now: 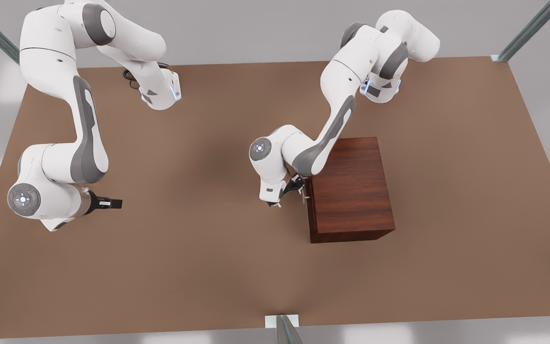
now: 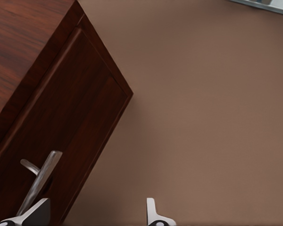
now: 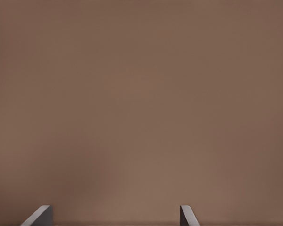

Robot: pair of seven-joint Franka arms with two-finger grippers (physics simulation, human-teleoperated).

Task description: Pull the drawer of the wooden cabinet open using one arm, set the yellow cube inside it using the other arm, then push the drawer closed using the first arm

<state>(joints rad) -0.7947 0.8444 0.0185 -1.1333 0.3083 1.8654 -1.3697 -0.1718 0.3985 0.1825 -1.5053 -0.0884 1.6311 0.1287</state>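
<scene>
Wooden cabinet (image 1: 351,191): right of centre in the front view, on the brown table (image 1: 184,267).
Drawer (image 2: 70,136): closed flush; contents hidden.
Handle (image 2: 37,181): silver bar.
Left gripper (image 1: 288,191): spread wide beside the handle.
Right gripper (image 1: 112,203): spread wide, waiting at left edge.

No legible text or labels.

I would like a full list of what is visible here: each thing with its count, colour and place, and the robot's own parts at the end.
Dark reddish-brown wooden cabinet: one, on the table, toward the front view's right.
Drawer front panel: one, same dark wood, flush with the cabinet, shut.
Thin silver bar handle: one, on the drawer front.
Brown table: one, under everything.
Grey metal frame posts: three, at the table's edges.
Left pincer: one, open, beside the handle.
Right pincer: one, open, over bare table at the front view's left, waiting.
</scene>
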